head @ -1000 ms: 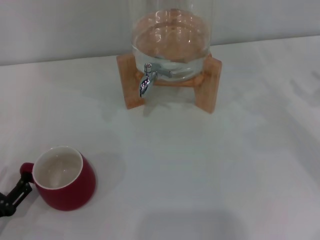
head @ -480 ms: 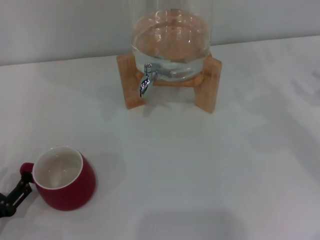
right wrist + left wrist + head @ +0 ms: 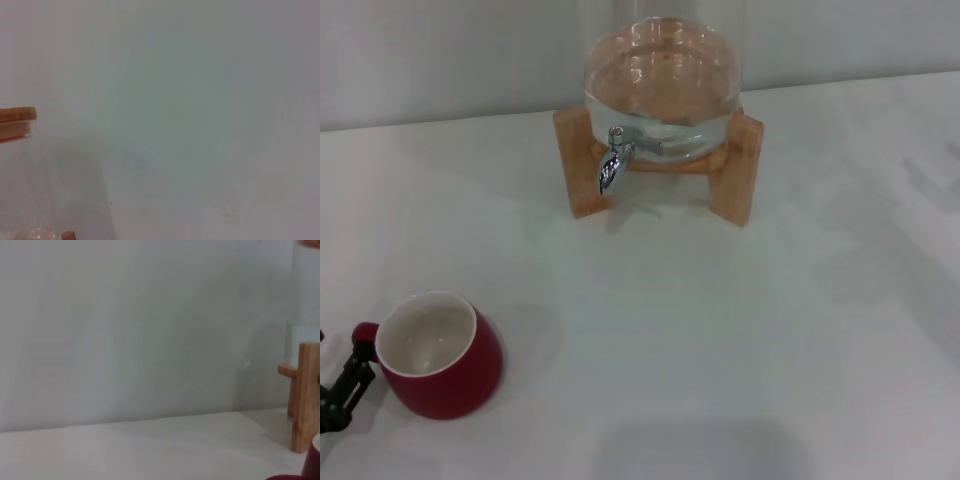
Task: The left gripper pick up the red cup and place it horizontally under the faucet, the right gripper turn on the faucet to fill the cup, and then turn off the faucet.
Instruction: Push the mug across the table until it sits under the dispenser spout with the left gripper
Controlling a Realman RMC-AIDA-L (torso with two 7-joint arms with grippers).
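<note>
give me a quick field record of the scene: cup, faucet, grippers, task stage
cup: red cup upright on the table, near left, empty as far as visible
left gripper: at the cup's handle, at the frame edge
faucet: on the glass dispenser on its wooden stand, far centre; no water running
right gripper: not in view
stage: cup not yet under the faucet

Wooden stand (image 3: 732, 165) on white table (image 3: 740, 330)
</note>
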